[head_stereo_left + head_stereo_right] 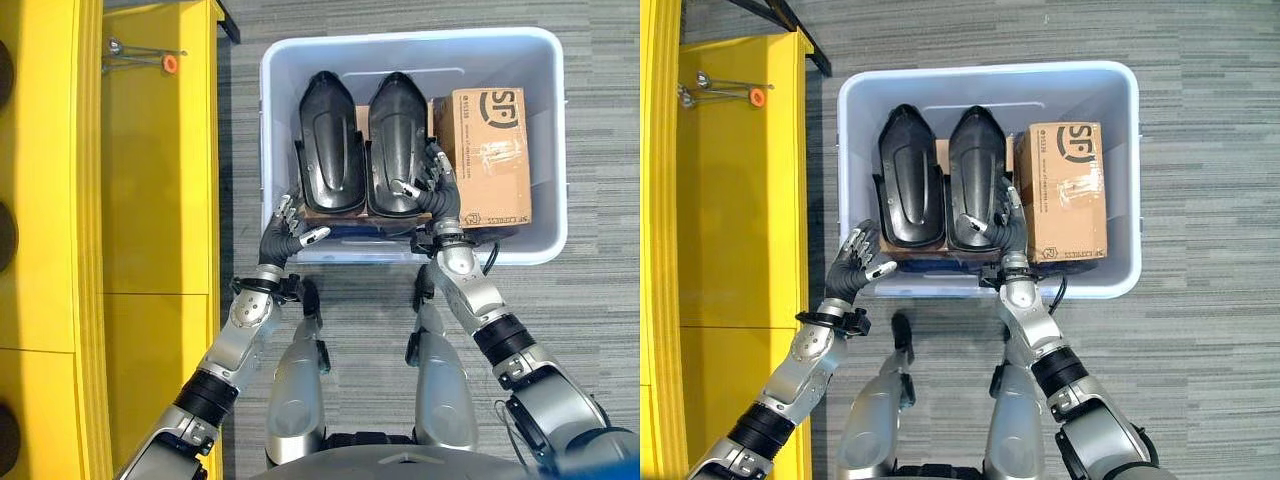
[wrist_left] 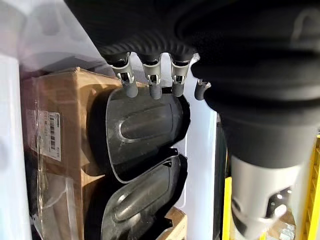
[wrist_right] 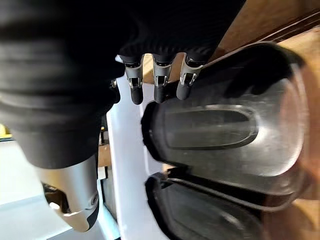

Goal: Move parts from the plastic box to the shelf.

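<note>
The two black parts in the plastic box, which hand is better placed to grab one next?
Probably the right hand: it is inside the plastic box, open against the right black part. The left hand, also open, hangs at the box's near left corner, short of the left black part.

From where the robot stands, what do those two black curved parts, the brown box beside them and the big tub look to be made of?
The two black parts look like moulded plastic, semi-gloss: light glints along their ridges. The brown box looks like matt corrugated cardboard, with taped seams and printing. The tub seems pale, slightly translucent plastic with a smooth rounded rim.
</note>
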### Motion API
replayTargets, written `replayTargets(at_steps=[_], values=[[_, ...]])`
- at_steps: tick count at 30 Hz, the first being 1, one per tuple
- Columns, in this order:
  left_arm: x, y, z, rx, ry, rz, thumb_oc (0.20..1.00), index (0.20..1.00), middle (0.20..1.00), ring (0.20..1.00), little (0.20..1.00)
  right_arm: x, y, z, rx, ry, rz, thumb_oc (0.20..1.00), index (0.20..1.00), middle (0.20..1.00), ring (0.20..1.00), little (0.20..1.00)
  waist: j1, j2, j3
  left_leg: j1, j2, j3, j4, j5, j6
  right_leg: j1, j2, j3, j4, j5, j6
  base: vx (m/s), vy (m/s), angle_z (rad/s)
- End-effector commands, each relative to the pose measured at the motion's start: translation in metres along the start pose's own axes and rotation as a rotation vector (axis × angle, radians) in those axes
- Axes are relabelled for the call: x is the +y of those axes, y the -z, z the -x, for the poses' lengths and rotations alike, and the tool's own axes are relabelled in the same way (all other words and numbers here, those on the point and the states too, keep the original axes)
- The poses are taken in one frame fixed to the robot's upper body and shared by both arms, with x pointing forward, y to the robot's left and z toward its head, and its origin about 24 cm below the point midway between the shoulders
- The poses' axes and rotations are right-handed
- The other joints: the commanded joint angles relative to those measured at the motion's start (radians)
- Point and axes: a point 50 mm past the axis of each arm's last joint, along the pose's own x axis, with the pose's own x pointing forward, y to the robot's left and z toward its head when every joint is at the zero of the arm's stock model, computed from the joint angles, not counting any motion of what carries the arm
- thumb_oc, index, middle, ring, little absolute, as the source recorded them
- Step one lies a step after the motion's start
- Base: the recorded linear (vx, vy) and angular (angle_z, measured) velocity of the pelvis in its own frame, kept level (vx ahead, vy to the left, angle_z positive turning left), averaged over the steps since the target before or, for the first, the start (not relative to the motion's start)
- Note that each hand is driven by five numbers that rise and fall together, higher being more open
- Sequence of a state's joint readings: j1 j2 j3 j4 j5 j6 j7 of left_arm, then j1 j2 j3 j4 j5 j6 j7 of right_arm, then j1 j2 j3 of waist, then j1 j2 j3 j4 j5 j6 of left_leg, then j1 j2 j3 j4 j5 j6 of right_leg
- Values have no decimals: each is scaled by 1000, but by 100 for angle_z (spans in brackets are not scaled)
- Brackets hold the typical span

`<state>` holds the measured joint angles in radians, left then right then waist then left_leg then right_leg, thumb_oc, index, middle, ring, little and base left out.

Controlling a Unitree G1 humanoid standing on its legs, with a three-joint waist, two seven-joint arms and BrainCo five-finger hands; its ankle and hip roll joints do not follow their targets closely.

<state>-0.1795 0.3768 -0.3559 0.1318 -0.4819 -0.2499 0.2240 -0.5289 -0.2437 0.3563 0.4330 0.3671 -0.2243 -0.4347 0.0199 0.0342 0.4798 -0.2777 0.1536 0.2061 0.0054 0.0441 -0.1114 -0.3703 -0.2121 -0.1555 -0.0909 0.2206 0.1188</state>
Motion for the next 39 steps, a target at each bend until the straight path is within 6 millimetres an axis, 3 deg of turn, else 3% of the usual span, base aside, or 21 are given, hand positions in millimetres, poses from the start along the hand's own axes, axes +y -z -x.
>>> replayTargets(at_steps=[1,15,23,32,39], values=[[-4,-17,1,-101,22,8,1000,1000,1000,1000,1000,4,-26,-11,-125,29,-19,1000,1000,1000,1000,1000,12,-5,-10,-87,34,-33,65,34,6,6,-64,-11,97,-60,57,0,1,3],[-6,-14,2,-94,19,-1,1000,1000,1000,1000,1000,-22,-30,-14,-163,157,54,1000,1000,1000,1000,1000,-3,13,5,-108,30,-26,65,31,7,-36,-65,10,113,-63,56,1,0,-1],[-8,-15,2,-102,26,14,1000,1000,1000,1000,1000,-35,-30,-26,-142,238,91,1000,1000,1000,1000,1000,-1,28,12,-117,29,-26,63,32,6,-59,-62,20,123,-67,56,0,0,0],[-13,-19,0,-116,42,25,1000,1000,1000,1000,1000,-45,-28,-42,-95,298,140,1000,1000,1000,1000,1000,8,41,22,-130,24,-25,62,33,6,-80,-61,24,131,-69,54,0,0,0],[-14,-21,-3,-126,39,27,1000,1000,1000,1000,1000,-41,-29,-46,-90,276,175,1000,1000,1000,1000,1000,7,41,30,-137,25,-25,58,35,6,-90,-58,24,136,-71,51,-1,-1,-1]])
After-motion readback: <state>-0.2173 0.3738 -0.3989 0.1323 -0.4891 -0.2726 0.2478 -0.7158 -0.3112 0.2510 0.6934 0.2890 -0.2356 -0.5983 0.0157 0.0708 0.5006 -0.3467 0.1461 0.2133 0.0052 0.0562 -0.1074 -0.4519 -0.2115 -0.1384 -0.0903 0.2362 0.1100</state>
